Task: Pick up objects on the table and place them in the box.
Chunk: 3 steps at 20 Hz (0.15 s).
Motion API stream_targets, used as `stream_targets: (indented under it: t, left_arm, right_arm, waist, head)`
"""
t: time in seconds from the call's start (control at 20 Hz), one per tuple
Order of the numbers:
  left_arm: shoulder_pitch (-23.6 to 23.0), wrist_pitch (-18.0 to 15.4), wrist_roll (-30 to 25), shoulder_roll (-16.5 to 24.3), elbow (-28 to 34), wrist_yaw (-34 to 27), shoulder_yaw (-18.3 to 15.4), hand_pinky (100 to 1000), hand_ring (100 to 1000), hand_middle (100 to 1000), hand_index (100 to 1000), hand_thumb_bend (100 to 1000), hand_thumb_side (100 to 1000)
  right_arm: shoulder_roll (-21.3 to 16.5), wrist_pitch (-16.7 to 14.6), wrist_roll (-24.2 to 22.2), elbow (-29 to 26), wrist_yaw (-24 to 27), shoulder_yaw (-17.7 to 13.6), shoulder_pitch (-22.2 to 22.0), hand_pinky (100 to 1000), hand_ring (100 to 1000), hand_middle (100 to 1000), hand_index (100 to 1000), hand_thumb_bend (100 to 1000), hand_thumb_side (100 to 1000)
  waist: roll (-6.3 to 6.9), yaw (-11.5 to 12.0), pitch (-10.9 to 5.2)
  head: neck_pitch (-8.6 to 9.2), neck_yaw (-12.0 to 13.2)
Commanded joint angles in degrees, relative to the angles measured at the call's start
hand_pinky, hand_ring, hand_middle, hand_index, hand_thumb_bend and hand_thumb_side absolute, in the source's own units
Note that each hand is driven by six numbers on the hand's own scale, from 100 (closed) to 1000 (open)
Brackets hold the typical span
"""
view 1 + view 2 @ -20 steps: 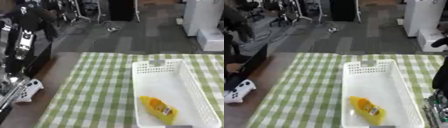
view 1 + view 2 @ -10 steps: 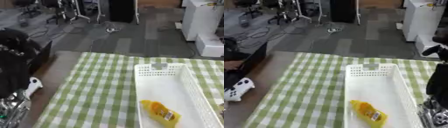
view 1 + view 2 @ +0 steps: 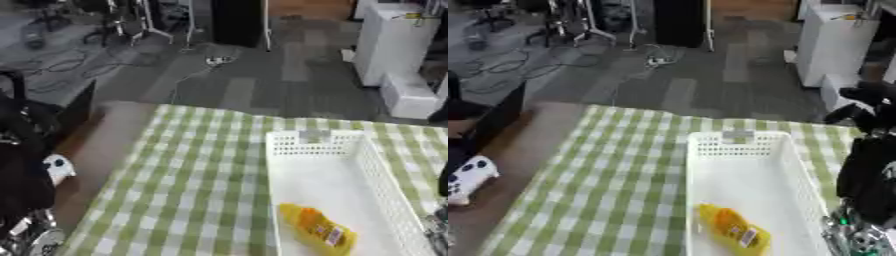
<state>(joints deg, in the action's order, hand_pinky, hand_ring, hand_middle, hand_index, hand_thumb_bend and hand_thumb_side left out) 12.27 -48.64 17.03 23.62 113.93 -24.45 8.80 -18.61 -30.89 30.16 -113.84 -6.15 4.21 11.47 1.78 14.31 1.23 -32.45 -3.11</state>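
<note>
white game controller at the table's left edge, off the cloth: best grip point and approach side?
Probably across the narrow middle of the white game controller, between its two lobes, coming from above with the left arm, since it lies flat on the bare brown table at the robot's left, apart from the white plastic basket. Its near end is partly cut off, so judge carefully.

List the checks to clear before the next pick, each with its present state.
1. White box stands on the checked cloth, open side up: ok.
2. Yellow packet lies inside the box: ok.
3. Box has bare floor left for more: ok.
4. Next object chosen: only a white controller shows, on the brown surface left of the cloth: ok.
5. Left hand ready: cannot tell, only dark arm parts show at the left edge.
6. Right hand ready: cannot tell.
</note>
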Motion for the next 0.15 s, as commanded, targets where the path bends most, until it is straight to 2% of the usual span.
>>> stream_targets:
  t: [0.05,0.15]
  left_arm:
    - [0.4,-0.7,-1.0,0.7,0.7,-1.2,0.1,385,328,488,615,100,752]
    - [0.4,-0.6,-1.7,0.6,0.7,-1.6,0.3,383,325,489,616,100,752]
  right_arm:
    - [-1.4,-0.5,0.5,-0.8,-0.4,-0.2,0.1,365,617,630,724,100,927]
    - [-1.5,-0.6,0.4,-0.8,-0.5,0.0,0.1,365,617,630,724,100,931]
  waist:
    - [-0.07,0.2,-0.31]
    - [-0.06,0.3,-0.20]
  head:
    - [1.44,-0.2]
    - [1.82,0.6]
